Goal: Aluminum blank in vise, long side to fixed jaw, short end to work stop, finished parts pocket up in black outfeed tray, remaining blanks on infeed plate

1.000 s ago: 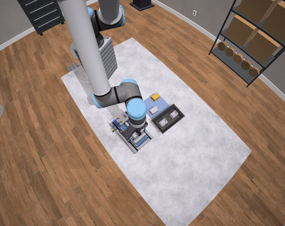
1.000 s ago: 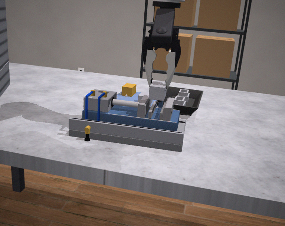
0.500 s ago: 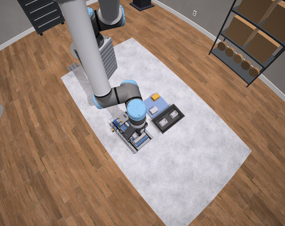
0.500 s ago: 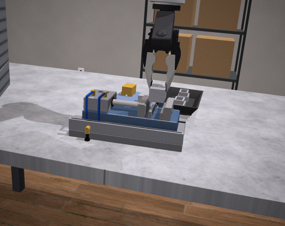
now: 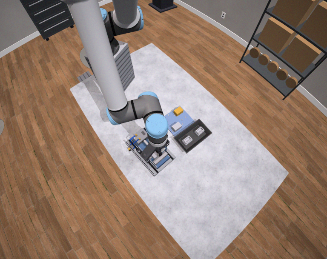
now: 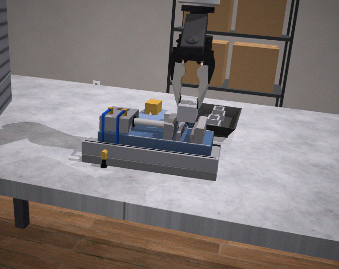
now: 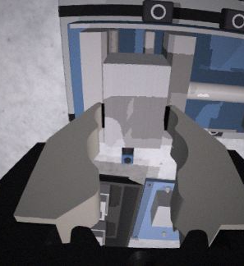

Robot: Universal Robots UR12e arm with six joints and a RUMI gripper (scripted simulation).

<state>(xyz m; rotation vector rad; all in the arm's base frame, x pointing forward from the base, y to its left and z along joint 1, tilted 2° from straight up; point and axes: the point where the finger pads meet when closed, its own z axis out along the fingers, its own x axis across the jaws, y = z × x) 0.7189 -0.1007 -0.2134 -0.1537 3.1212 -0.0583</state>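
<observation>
Blank (image 6: 187,111) (image 7: 134,100) hides bars (image 7: 149,42), partly.

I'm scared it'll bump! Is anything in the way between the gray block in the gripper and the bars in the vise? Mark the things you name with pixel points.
Nothing visible lies right between the gray block (image 6: 187,112) (image 7: 135,80) and the bars (image 7: 149,42). The vise jaws (image 6: 200,130) (image 7: 92,70) stand close on both sides, so it could bump those if it drifts sideways.

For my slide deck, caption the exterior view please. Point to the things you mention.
Gripper (image 6: 188,101) holding a gray blank (image 6: 187,112) above the open vise (image 6: 154,145), a yellow block (image 6: 153,106) behind.
</observation>
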